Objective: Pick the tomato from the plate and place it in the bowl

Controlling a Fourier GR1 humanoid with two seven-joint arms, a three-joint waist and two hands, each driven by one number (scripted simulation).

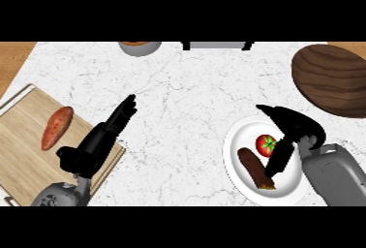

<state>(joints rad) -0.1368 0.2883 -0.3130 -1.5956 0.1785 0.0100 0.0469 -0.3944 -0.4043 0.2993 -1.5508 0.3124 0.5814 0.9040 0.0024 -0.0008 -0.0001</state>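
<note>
The tomato (266,145) lies on the white plate (239,181), just beside a brown elongated food item (254,168). The right hand (295,125) hangs over the plate with its fingers spread apart, one reaching down along the tomato's right side, none closed round it. The wooden bowl (331,80) sits beyond the plate, apart from it. The left hand (109,130), fingers straight, rests at the cutting board (25,140), which carries a sweet potato (57,127).

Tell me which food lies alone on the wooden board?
The long orange sweet potato, on the cutting board at the left. The red tomato and brown stick-shaped food share the white plate.
</note>
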